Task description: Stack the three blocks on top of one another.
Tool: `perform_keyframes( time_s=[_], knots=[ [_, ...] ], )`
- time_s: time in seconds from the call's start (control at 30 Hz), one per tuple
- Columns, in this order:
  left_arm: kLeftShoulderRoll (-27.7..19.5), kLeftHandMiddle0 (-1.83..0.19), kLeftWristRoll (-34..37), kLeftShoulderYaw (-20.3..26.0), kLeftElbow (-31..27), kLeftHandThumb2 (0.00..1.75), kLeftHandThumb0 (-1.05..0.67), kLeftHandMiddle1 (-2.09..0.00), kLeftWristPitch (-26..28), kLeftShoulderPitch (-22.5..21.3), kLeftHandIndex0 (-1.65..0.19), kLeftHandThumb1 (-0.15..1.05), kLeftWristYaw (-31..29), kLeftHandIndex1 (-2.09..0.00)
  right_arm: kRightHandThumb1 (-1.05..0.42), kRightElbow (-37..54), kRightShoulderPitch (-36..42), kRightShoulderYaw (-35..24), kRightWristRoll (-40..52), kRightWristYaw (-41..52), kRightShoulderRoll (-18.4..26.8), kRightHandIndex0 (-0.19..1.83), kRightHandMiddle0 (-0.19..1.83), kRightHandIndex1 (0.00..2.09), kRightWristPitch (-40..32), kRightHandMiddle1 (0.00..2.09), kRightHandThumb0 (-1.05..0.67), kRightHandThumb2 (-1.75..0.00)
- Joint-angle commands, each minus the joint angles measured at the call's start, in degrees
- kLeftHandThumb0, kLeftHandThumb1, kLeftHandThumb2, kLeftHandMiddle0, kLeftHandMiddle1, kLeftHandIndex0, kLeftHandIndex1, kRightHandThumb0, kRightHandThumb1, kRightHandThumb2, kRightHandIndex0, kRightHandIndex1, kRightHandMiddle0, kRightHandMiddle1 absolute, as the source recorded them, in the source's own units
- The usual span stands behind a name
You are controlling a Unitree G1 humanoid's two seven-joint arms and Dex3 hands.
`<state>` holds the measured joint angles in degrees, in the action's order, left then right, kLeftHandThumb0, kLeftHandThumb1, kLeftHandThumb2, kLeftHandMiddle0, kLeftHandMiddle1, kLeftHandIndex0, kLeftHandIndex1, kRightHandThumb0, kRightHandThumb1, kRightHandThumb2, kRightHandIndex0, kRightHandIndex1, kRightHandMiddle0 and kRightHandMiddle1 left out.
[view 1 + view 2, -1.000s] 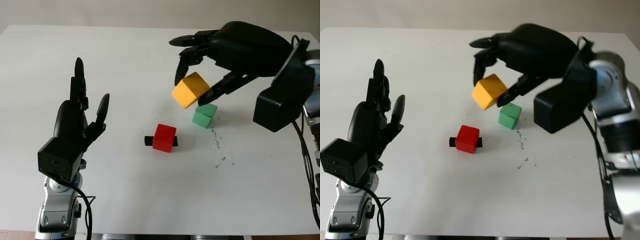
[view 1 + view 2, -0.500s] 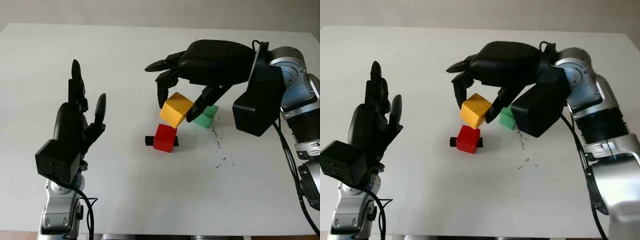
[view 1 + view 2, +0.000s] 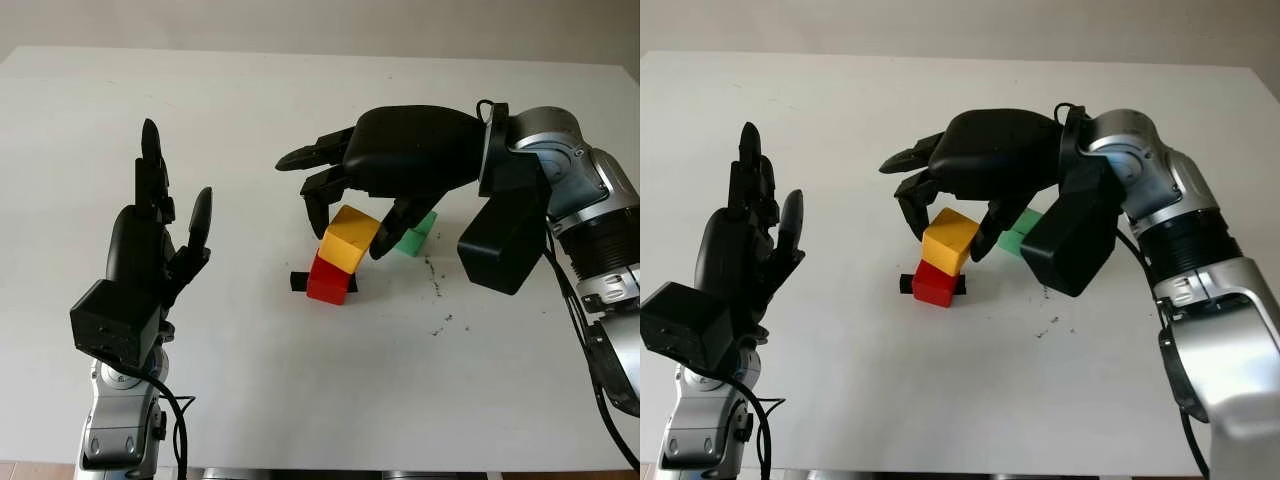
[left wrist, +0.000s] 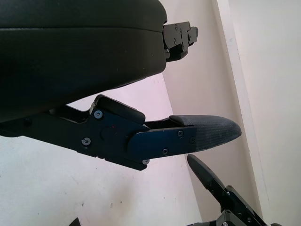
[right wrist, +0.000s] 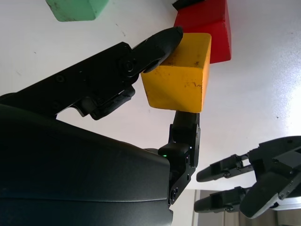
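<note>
My right hand (image 3: 350, 236) is shut on the yellow block (image 5: 176, 73), pinching it between thumb and fingers. The yellow block is tilted, and its lower edge is at the top of the red block (image 3: 327, 284); I cannot tell whether they touch. The red block sits on the white table (image 3: 250, 400), over a small black piece (image 3: 297, 281). The green block (image 3: 416, 238) stands on the table just right of them, partly hidden behind my right hand. My left hand (image 3: 176, 180) is open, held upright above the table's left side, well away from the blocks.
Dark specks (image 3: 440, 322) mark the table right of the red block. The table's front edge (image 3: 330, 466) runs close to my arms' bases. My right forearm (image 3: 560, 200) reaches in from the right, above the table.
My right hand has carried the yellow block left and down, from above the green block to the top of the red block. The left hand has stayed put.
</note>
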<state>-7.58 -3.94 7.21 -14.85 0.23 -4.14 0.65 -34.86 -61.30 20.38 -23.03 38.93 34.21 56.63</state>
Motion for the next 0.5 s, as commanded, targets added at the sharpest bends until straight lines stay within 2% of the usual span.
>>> perform_keyframes(
  time_s=[0.0,0.47],
  knots=[
    [-0.2,0.17,-0.5,-0.3,-1.1,0.51,-0.81,-0.06,-0.3,0.6,0.16,1.05,0.2,-0.06,-0.94,-0.5,-1.3,0.1,-0.5,-1.2,-0.4,0.21,0.46,0.04,1.0,1.38,-0.48,-0.06],
    [-0.1,0.18,-2.2,-1.0,-1.5,0.54,-0.81,-0.05,-0.7,1.4,0.16,1.05,0.4,-0.05,-0.93,-2.9,-2.6,1.6,-3.4,-4.8,-1.6,0.18,0.44,0.04,4.0,1.4,-0.5,-0.06]
  ],
)
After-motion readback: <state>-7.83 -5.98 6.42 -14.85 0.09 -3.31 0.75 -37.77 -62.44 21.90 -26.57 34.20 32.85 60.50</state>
